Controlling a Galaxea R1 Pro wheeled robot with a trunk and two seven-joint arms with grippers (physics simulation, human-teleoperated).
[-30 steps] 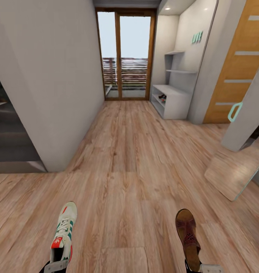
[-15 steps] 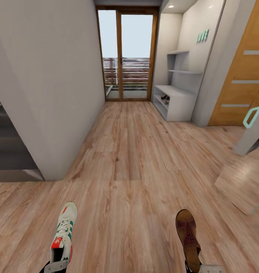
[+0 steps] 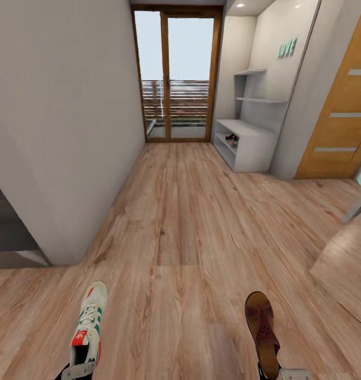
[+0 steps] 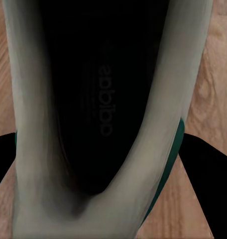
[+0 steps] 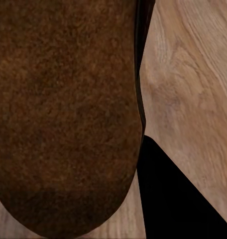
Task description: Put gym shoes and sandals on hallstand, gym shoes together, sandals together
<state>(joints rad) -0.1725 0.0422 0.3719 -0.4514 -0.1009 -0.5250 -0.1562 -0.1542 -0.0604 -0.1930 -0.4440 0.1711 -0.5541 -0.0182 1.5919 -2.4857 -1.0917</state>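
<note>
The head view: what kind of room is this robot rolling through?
Most likely a home's entrance corridor. Wood-plank floor runs between plain walls to a glass balcony door, a pale shoe rack with wall shelves stands in a niche on the right, and a wooden door sits beside it.

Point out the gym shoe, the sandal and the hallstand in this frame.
gym shoe [image 3: 88, 320]: head view, on the white laces at mid-shoe.
sandal [image 3: 262, 327]: head view, on the brown strap over the insole.
hallstand [image 3: 254, 143]: head view, on the pale end panel of the low bench.
</note>
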